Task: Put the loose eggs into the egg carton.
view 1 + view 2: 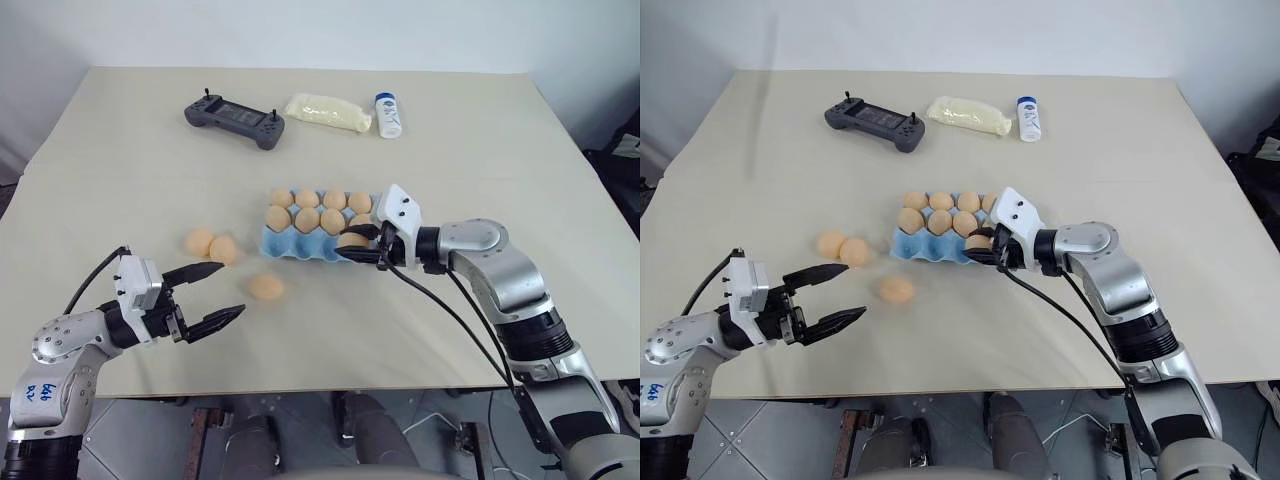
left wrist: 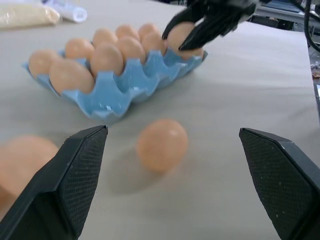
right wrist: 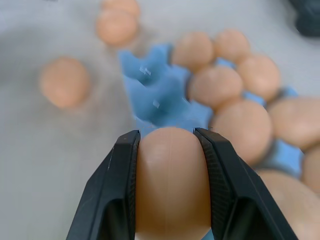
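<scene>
Clamped on one egg [image 3: 170, 182], the right gripper [image 1: 362, 248] had its two black fingers pressed against the egg's sides, and it hung over the near right end of the blue egg carton [image 1: 290, 246]. Beyond those fingertips the carton's cups already held a cluster of eggs in the back and middle rows, while the front cups toward the left end were bare blue.

On the other side, the left gripper [image 1: 213, 293] had its fingers [image 2: 75, 175] spread wide with nothing between them, pointing level across the table [image 1: 450, 140] toward the carton. Just ahead of its fingertips, slightly toward the carton, lay one loose egg [image 1: 265, 288] on the tabletop, apart from both fingers. Two more loose eggs [image 1: 211, 245] lay touching each other beyond the upper finger, near the carton's left end but not against it.

Far past both grippers, along the table's back edge, sat a dark gamepad [image 1: 235, 119], a pale yellow packet [image 1: 327, 111] and a small white bottle [image 1: 388, 114], all well apart from the carton.
</scene>
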`<state>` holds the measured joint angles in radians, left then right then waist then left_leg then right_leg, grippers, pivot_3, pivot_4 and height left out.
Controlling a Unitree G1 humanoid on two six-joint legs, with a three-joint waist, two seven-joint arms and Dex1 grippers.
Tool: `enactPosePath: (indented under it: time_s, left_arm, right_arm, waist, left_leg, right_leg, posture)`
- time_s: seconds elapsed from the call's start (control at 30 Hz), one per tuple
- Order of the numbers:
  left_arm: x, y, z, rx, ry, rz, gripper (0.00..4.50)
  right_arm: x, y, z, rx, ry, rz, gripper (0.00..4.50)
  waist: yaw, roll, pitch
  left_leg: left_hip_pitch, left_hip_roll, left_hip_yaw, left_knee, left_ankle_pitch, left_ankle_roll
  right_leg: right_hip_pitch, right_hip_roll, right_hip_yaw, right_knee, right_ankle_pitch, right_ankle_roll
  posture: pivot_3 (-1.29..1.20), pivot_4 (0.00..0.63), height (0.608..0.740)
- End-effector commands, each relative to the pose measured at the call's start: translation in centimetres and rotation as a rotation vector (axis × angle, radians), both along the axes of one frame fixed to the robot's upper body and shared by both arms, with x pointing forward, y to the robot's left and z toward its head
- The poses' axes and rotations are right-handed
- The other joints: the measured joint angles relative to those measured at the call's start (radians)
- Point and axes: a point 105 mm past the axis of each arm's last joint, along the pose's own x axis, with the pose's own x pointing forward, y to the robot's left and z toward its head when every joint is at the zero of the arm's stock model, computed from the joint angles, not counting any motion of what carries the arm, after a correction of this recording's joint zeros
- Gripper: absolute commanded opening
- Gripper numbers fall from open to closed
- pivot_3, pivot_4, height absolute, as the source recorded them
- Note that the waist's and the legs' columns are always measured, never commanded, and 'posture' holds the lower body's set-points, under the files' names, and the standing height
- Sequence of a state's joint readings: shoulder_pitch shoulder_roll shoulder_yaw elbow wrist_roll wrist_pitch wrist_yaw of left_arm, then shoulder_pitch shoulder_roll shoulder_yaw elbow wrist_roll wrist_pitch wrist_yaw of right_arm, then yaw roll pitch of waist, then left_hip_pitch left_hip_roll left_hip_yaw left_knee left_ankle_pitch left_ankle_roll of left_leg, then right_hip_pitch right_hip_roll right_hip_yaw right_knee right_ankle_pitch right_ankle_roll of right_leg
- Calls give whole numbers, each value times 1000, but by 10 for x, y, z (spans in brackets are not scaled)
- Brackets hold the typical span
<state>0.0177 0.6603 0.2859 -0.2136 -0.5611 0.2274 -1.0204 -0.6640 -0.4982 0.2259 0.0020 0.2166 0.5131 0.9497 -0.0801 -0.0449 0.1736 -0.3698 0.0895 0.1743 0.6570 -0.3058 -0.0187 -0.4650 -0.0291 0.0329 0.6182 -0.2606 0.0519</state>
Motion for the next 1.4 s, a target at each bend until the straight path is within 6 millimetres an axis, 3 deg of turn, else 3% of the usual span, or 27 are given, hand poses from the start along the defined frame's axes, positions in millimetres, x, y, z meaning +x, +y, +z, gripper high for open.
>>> enactPosePath:
  time_s: [0.03,0.2,0.23,0.47,0.73,0.97,1.13,1.27,1.4]
  left_arm:
    - [0,0,2,2,-28,-5,4500]
    - [0,0,1,2,-32,-4,4500]
    - [0,0,2,2,-33,-4,4500]
    - [0,0,2,0,-37,5,4500]
    - [2,-1,7,-12,-87,65,4500]
    - [-1,-7,11,-33,-126,144,4500]
    - [-4,-7,9,-47,-121,178,4500]
    - [-5,-3,7,-56,-113,235,4500]
    - [1,9,8,-64,-148,379,4500]
  right_arm:
    - [8,-7,11,-15,-52,-28,1333]
    - [14,-9,10,-7,-50,-42,1333]
    - [13,-8,10,-4,-49,-37,2047]
    - [12,-6,18,17,-68,-19,4479]
    - [4,-19,35,61,-82,-7,4479]
    - [-7,-38,29,48,-65,8,4479]
    - [-12,-41,33,88,-69,19,4479]
    - [-36,-50,37,155,-57,109,4479]
    - [-55,-71,22,107,-14,152,4479]
  waist:
    - [-6,0,0]
    - [-7,0,0]
    - [-7,0,0]
    - [-7,0,0]
    - [-5,1,1]
    - [-5,1,0]
    - [-6,1,1]
    - [-2,1,1]
    - [5,1,1]
  left_leg:
    - [0,0,0,0,0,0]
    - [0,1,0,0,0,0]
    - [0,1,0,0,0,0]
    - [0,1,0,0,0,-1]
    - [0,2,0,0,0,-1]
    - [0,2,0,-1,-1,-1]
    - [1,2,0,-1,-1,-1]
    - [1,2,-1,-1,-1,-1]
    - [0,1,-1,-1,-1,0]
  right_leg:
    - [0,0,0,0,0,0]
    - [0,1,0,0,1,2]
    - [0,1,0,1,1,2]
    - [0,1,0,1,1,2]
    - [0,1,0,0,1,2]
    - [0,1,0,-1,1,2]
    - [0,2,1,0,1,2]
    - [0,2,0,0,1,2]
    - [1,2,0,-3,1,3]
  posture:
    - [0,150,740]
    - [0,150,740]
    - [0,150,740]
    - [0,150,740]
    - [0,150,740]
    - [0,150,740]
    - [0,150,740]
    - [0,150,740]
    - [0,150,740]
